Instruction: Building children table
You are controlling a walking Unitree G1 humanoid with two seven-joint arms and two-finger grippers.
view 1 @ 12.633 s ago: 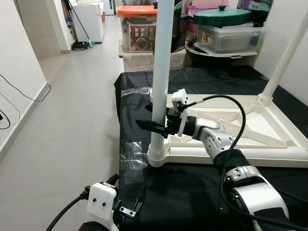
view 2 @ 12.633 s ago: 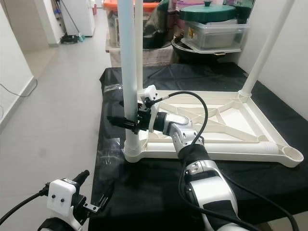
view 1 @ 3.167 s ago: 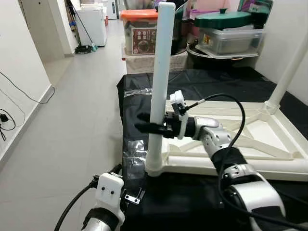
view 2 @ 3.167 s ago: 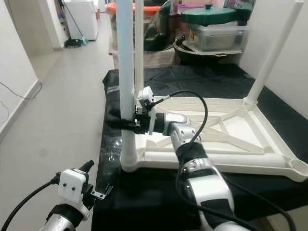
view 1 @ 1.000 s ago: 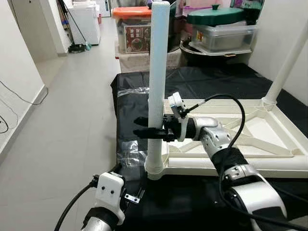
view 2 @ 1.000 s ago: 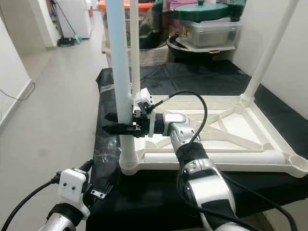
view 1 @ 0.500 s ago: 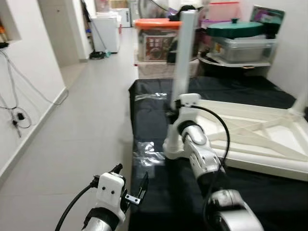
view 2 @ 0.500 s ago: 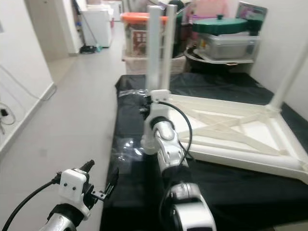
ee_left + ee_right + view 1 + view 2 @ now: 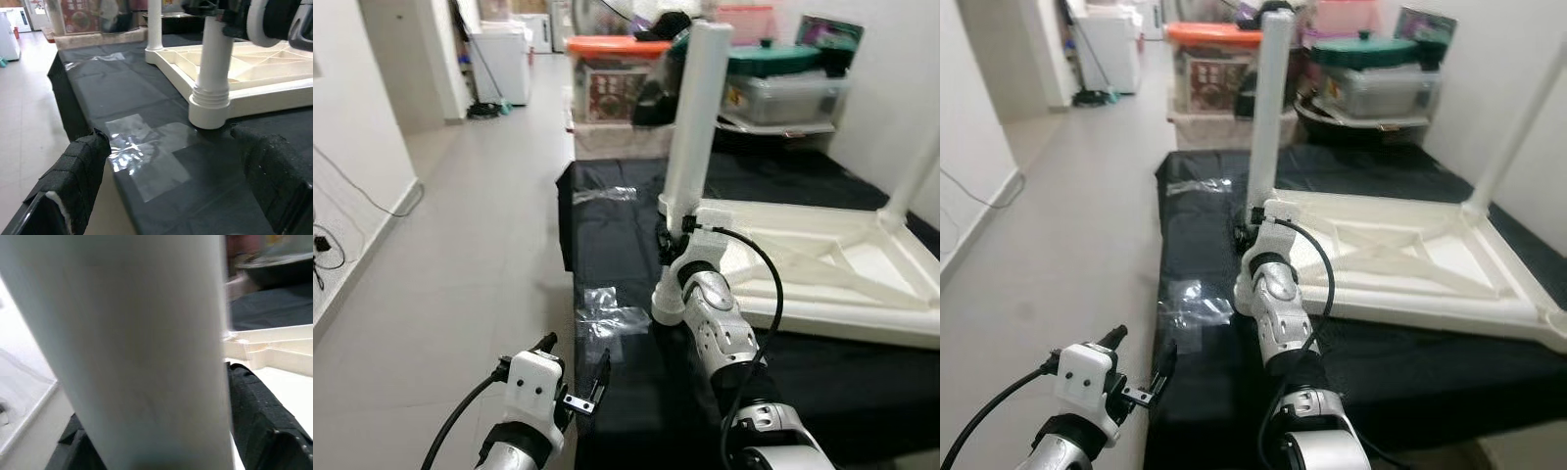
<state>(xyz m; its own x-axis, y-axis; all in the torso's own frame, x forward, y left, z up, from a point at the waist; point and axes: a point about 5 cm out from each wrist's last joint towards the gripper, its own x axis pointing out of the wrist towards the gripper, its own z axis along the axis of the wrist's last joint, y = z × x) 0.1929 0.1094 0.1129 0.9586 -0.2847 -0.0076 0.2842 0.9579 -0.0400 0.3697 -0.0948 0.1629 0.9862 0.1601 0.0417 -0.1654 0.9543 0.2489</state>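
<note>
The left tool (image 9: 576,392) hangs low at the near left, fingers apart, empty. Its wrist view shows clear tape (image 9: 146,152) on the black desk (image 9: 617,235). Right of it, the right tool (image 9: 668,240) is clamped on the upright leg (image 9: 690,117), seated in the upturned tabletop's (image 9: 822,264) near-left corner; its wrist view shows black pads (image 9: 259,416) either side of the leg.

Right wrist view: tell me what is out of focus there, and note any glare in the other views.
Right wrist view: the white table leg is a soft featureless blur; the black finger pad is sharper. Left wrist view: window light glints off the clear tape patch on the black sheet. Left eye view: the same patch shines, and the far storage boxes look slightly soft.
</note>
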